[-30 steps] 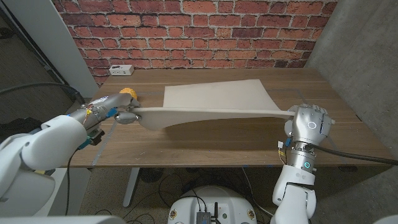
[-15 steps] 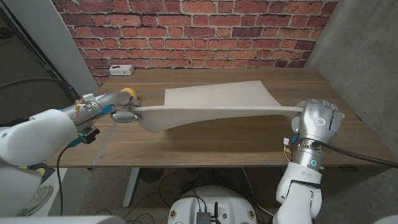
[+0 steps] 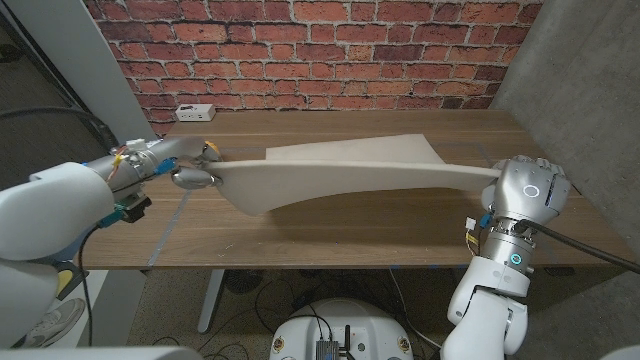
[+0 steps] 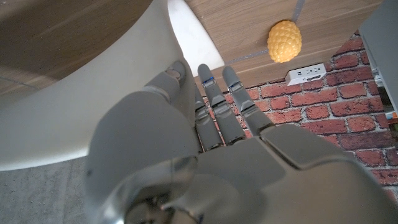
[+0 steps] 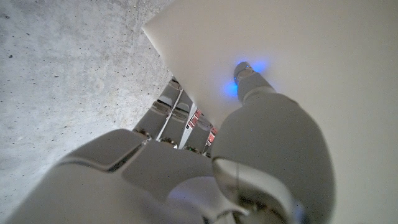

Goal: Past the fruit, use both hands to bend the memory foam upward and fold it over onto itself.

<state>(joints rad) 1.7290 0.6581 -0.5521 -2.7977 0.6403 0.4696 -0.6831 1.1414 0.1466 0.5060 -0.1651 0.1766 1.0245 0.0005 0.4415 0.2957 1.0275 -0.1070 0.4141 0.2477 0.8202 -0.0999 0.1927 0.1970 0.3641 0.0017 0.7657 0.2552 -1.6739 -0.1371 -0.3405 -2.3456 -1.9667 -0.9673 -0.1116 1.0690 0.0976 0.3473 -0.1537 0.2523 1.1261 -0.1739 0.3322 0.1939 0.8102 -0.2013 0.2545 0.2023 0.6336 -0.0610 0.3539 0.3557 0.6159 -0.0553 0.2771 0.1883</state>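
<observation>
On the wooden table (image 3: 330, 225), memory foam (image 3: 340, 175) — near edge lifted, gripped by left hand (image 3: 192, 176) and right hand (image 3: 530, 195); fold over itself, beyond fruit (image 3: 210, 148), remained undone —

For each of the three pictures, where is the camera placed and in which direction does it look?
Head view: fixed on the head, looking down at the brown wooden table; both arms show.
Left wrist view: behind the left hand, facing the brick wall.
Right wrist view: behind the right hand, under the foam.
All share the cream flexible memory foam sheet; head and left wrist views share the yellow bumpy fruit.
</observation>
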